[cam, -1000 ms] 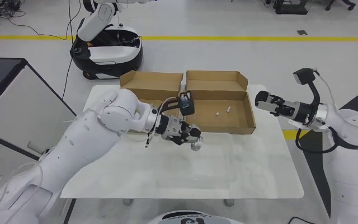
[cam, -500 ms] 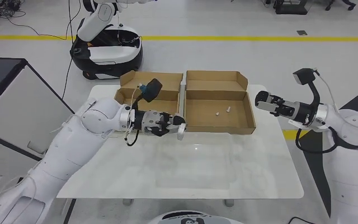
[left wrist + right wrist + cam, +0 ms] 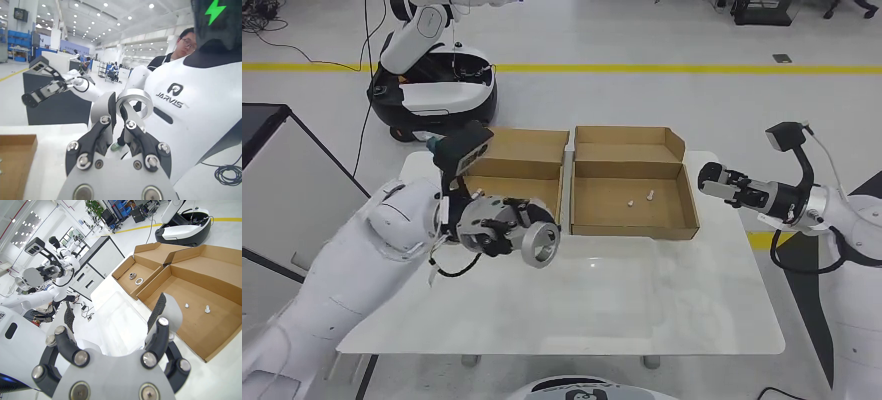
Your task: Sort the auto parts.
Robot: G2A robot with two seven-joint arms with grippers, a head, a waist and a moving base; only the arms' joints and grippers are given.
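The left claw has swung leftward across the surface over the last second. It was near the right box, just in front of that box's near-left corner. Half a second ago it was at the seam between the two boxes. It now hangs in front of the left box, on the near side of the box's near wall. The wrist has also rolled, so the ring now faces up toward the top view.

The left wrist view shows the left claw closed on the ring. One finger is inside the hole and the other is against the outer wall, pinching the rim.

The right claw has not moved. It sits by the right box's right wall. In its own wrist view the right claw is wide open and holds nothing.

The left box already holds a flange and a flat ring. The right box holds two bolts.

The leftward move suggests the ring is meant for the left box, with the other round parts. It is not over the box yet. It probably needs a short move to the far side of the wall before release.
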